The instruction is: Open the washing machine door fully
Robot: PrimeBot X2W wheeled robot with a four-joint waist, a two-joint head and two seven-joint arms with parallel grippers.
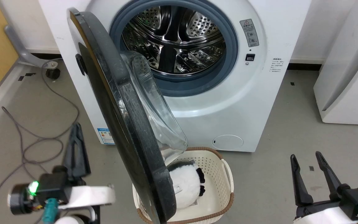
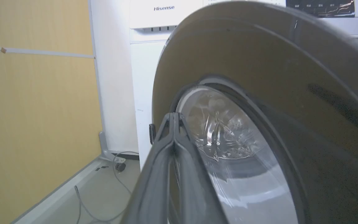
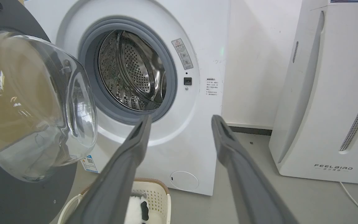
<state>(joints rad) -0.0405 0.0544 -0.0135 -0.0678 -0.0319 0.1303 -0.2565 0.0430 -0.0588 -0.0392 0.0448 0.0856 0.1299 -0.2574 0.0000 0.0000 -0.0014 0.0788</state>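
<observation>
Washing machine door (image 1: 117,118) is standing about half open, with further swing remaining. The left end effector (image 1: 77,127) is clenched empty; the right end effector (image 1: 305,155) is released.

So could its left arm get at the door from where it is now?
Probably yes. The left gripper, fingers shut, sits just beside the door, on its outer side, and I see nothing standing between them. Whether they touch, I cannot tell.

left hand (image 1: 76,127) has fingers pressed together, right hand (image 1: 305,155) fingers spread.
</observation>
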